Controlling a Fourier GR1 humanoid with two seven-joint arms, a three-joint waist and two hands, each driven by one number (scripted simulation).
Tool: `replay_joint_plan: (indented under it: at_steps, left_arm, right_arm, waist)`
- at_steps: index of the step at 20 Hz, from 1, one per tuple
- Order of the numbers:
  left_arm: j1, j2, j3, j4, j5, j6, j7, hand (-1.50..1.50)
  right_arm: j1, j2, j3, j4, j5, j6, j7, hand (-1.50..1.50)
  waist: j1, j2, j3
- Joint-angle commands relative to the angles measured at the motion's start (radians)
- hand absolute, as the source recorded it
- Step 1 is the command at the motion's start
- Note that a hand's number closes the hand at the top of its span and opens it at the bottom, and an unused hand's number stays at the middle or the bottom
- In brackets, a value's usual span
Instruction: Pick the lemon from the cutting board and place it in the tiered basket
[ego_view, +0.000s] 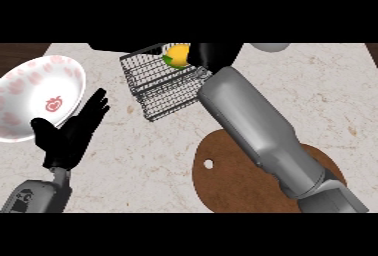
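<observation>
We are looking steeply down at the worktop (317, 90). The lemon (177, 55) is sitting at the top of the wire basket (162, 87), at the far edge of the view. It is yellow with a green patch and is well apart from the board (244, 185). The basket is standing on the worktop between the plate (33, 95) and the right forearm (258, 135), and in this view it is appearing tilted.

The right forearm is crossing the board diagonally, from the lower right corner up toward the basket. The right hand (215, 56) is showing as a dark mass just beside the lemon, on its right. We are not able to tell whether its fingers are curled round the lemon or spread apart from it, because the shapes are merging there.

The left hand (63, 140) is resting at the lower left, fingers straight and up, spread slightly and holding nothing. Its fingertips (98, 100) are lying just beside the rim of the plate, a white plate with a pink pattern and a red fruit mark at its middle.

The board is round and brown, with a small hole (209, 163) near its left edge. Its right part is hidden under the forearm.
</observation>
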Motion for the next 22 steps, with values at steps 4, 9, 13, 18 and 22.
replay_joint_plan:
  at_steps: [4, 9, 13, 18, 22]
  left_arm:
    - [-0.014, 0.017, 0.023, 0.016, 0.000, -0.014, -0.007, 0.00]
    - [-0.010, 0.009, 0.024, 0.002, 0.014, -0.008, 0.029, 0.00]
    - [0.017, -0.004, 0.015, 0.012, -0.007, 0.003, -0.008, 0.00]
    - [0.032, -0.003, 0.046, 0.042, 0.006, -0.003, -0.037, 0.00]
    - [0.063, 0.028, 0.079, 0.029, 0.017, -0.009, -0.026, 0.00]
  right_arm:
    - [-0.043, 0.012, -0.051, 0.047, -0.003, -0.263, 0.191, -1.50]
    - [-0.066, 0.012, -0.134, -0.012, -0.007, -0.375, 0.169, -1.50]
    - [-0.007, 0.012, -0.180, -0.059, 0.013, -0.546, 0.136, -1.50]
    - [0.002, 0.012, -0.279, -0.116, 0.094, -0.668, 0.129, -1.50]
    - [0.060, 0.013, -0.281, -0.212, 0.205, -0.658, 0.188, -1.50]
  waist:
    - [0.003, 0.003, 0.000]
    - [-0.017, -0.008, 0.002]
    - [-0.028, -0.010, 0.002]
    - [-0.067, -0.018, 0.000]
    - [-0.089, -0.036, 0.000]
